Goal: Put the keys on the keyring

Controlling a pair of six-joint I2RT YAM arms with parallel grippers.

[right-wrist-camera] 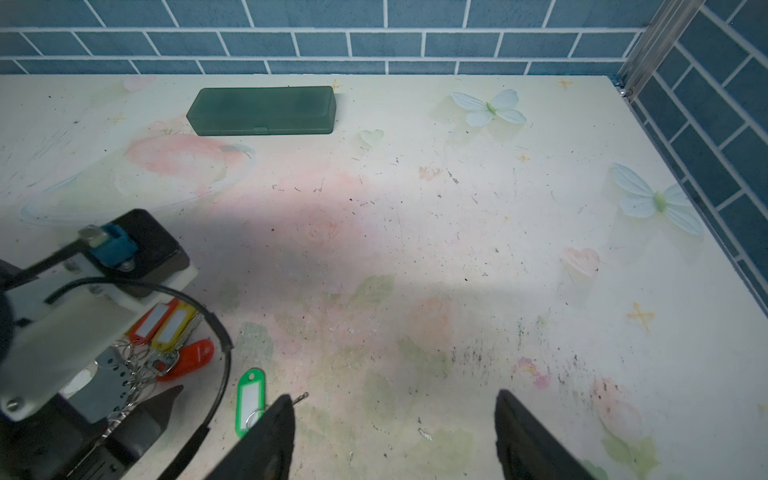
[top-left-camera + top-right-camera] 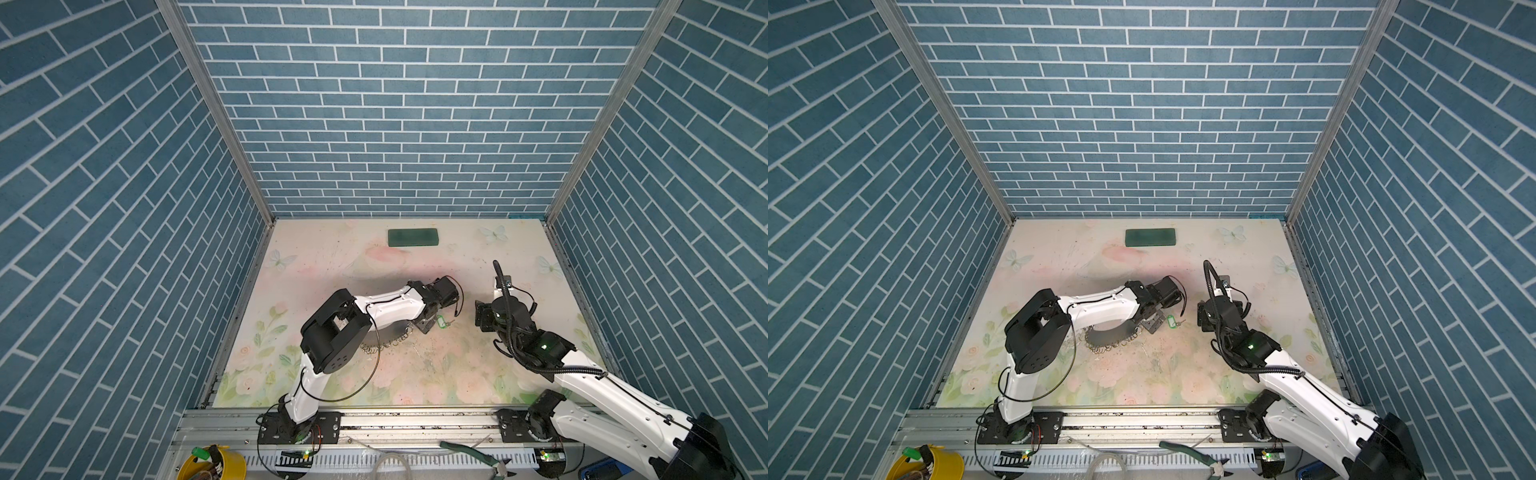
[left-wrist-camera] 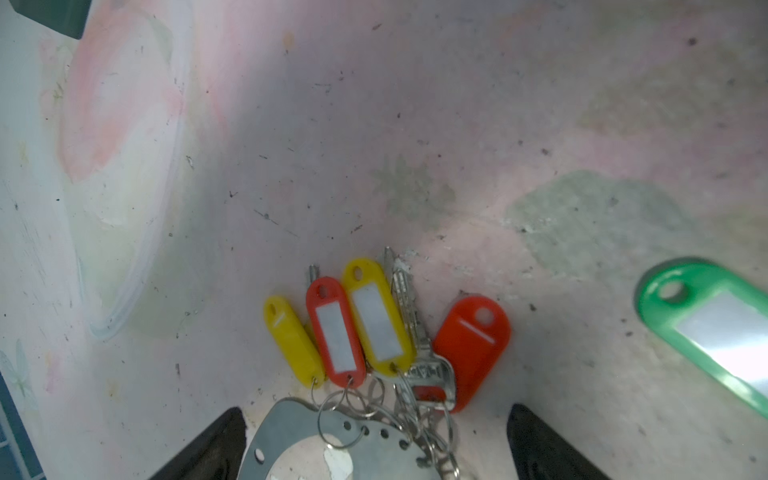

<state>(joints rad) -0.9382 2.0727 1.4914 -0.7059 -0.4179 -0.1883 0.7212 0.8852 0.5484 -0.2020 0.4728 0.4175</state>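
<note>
On keyring (image 3: 291,430) four keys (image 3: 337,332); loose, one.

Green-tagged key (image 1: 249,401), dark green case (image 1: 262,110), floral pastel tabletop (image 1: 415,208)

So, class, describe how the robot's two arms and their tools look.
Both arms: white shells, black joints. Thin black cables loop along the left arm; a ribbed black hose follows the right arm, near a green light. Left tool and right tool: black wedge-shaped fingers.

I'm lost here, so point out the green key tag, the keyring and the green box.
green key tag (image 1: 248,401): right wrist view, its white label.
keyring (image 3: 291,419): left wrist view, flat metal band.
green box (image 1: 262,109): right wrist view, its lid.
</note>
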